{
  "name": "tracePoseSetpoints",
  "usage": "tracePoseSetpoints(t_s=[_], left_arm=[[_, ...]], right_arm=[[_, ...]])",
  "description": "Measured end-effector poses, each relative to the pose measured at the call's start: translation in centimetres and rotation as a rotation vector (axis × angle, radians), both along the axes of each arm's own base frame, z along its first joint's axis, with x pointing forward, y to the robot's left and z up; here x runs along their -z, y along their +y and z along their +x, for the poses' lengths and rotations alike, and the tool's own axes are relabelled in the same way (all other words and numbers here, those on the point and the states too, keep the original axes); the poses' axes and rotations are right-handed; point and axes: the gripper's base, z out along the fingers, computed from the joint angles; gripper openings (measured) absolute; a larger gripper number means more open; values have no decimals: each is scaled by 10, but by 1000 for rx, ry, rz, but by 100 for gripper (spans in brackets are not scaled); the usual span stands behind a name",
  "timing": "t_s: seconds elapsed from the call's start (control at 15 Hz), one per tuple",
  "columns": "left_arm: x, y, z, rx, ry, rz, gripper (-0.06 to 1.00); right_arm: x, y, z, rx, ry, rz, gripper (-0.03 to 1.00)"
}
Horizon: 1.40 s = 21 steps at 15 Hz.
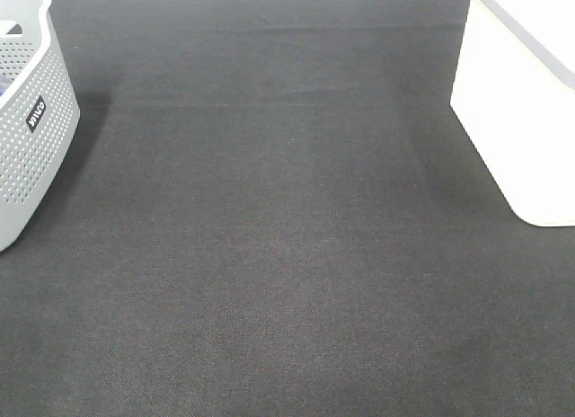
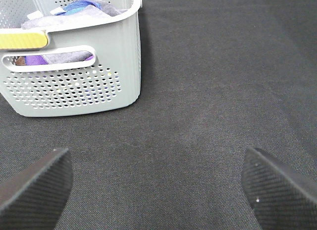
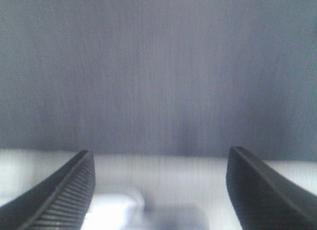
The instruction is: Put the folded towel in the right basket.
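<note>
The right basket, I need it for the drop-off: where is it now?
The right basket stands at the far right edge of the exterior high view on the dark mat, opposite the grey perforated basket.

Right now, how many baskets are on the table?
2: the grey perforated basket at the left edge, the white right basket at the right edge. No folded towel shows.

Black ribbed fingers [image 2: 34, 188] on both grippers.

Two containers stand on the mat: one grey perforated basket [image 1: 27, 120] and one white bin [image 1: 521, 102].
</note>
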Motion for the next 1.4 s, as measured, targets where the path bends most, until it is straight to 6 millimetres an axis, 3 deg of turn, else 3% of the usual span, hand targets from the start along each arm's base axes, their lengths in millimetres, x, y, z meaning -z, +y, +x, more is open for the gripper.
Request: tracePoseSetpoints(t_s=[0.33,1.4], left_arm=[[0,0,0,0,0,0,88],[0,0,0,0,0,0,88]], right_arm=[[2,0,-33,-5,-298,-6,70],[2,-3,-41,39,-352,-3,70]])
